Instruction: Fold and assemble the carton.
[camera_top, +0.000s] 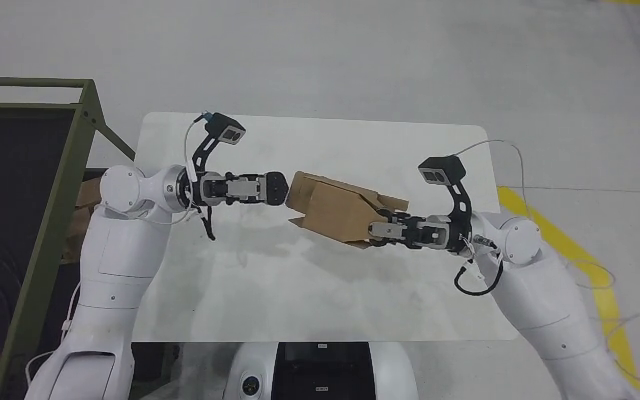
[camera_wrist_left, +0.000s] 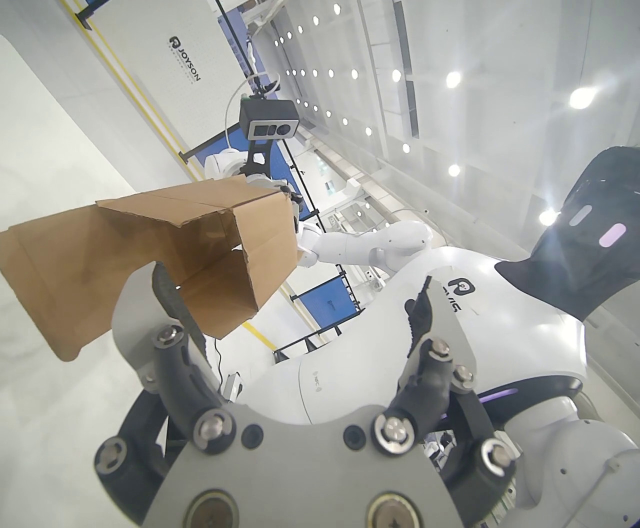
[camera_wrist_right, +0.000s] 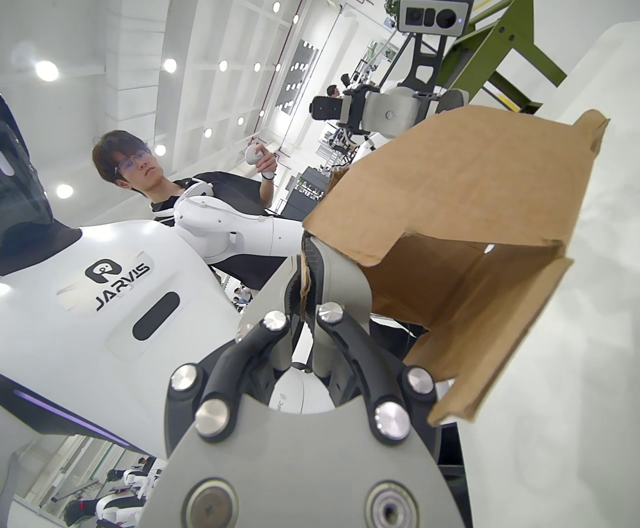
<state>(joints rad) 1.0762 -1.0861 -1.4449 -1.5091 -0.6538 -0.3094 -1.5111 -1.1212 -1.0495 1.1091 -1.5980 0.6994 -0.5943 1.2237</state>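
I am looking at the carton (camera_top: 335, 208) hanging over the middle of the table (camera_top: 300, 290), tilted, as a half-opened brown sleeve with its flaps loose at both ends. It is casting a shadow beneath itself, so it seems to be riding clear of the surface. The open end is facing the left gripper (camera_top: 280, 186), and the ragged flap edges there are sticking out unfolded. Bare tabletop is lying all around it, widest toward the robot's side. The right gripper (camera_top: 385, 230) is pinching one wall of the carton at the far end, with its fingers (camera_wrist_right: 320, 280) closed tight on the cardboard edge. Its arm is reaching in from the right, forearm lying nearly level. The left arm is coming in the same way from the opposite side, so the two wrists are facing each other along one line. The left gripper is standing with its fingers spread wide, just beside the carton's near corner; I cannot tell whether it is touching. A green frame (camera_top: 60, 170) is standing off the table's left edge, with flat cardboard (camera_top: 85, 195) beside it behind the left arm.
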